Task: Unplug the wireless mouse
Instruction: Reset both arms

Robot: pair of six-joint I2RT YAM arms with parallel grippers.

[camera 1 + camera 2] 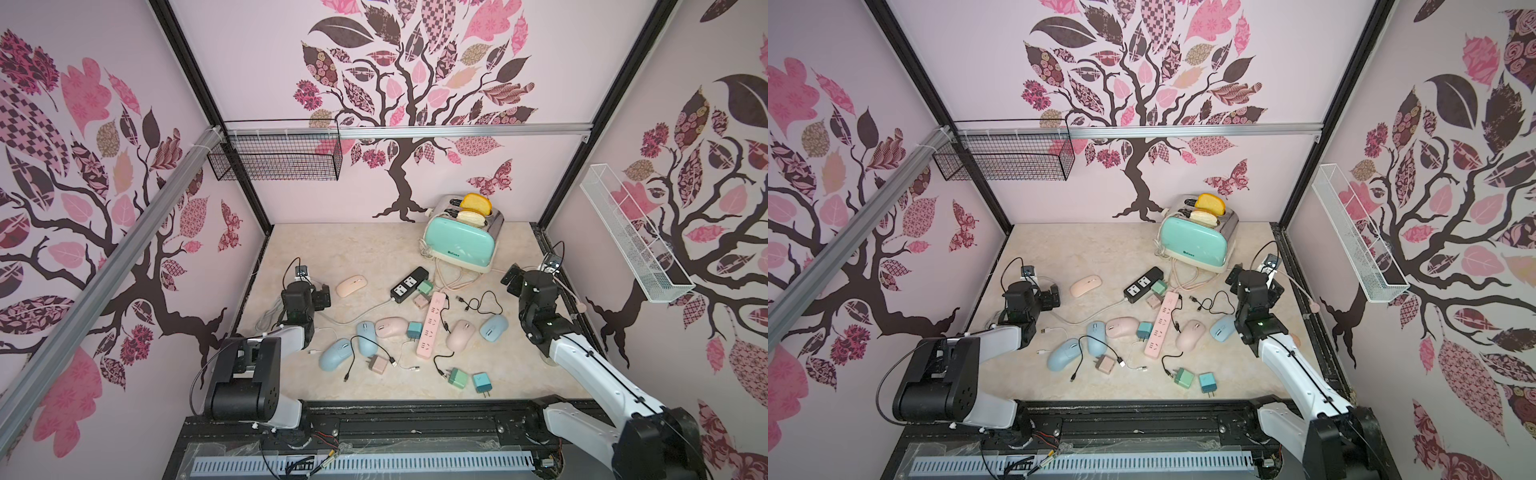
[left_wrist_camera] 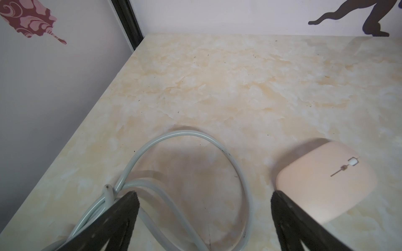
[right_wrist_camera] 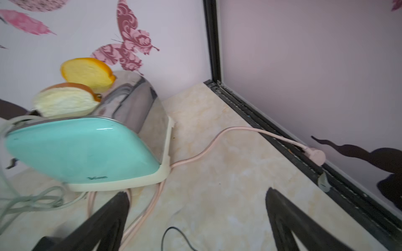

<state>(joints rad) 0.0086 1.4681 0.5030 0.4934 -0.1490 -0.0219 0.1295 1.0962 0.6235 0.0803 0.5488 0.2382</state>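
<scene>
Several wireless mice lie on the marble table. A flat pink mouse point(image 1: 351, 286) point(image 2: 322, 182) is just right of my left gripper point(image 1: 322, 297) point(image 2: 204, 195). Two blue mice point(image 1: 366, 337) point(image 1: 336, 353) and a pink one point(image 1: 390, 328) lie mid-table. Another pink mouse point(image 1: 460, 334) and a blue one point(image 1: 493, 327) sit toward the right. Black cables point(image 1: 351, 361) thread among them; which mouse is plugged in I cannot tell. Both grippers are open and hold nothing. My right gripper point(image 1: 513, 276) point(image 3: 196, 195) hovers near the toaster.
A mint toaster point(image 1: 459, 243) with bread stands at the back. A black power strip point(image 1: 409, 284), a pink power strip point(image 1: 432, 324) and several chargers point(image 1: 457, 378) clutter the middle. A grey cord point(image 2: 195, 134) loops under the left gripper. A pink cord point(image 3: 195, 155) runs to the right wall.
</scene>
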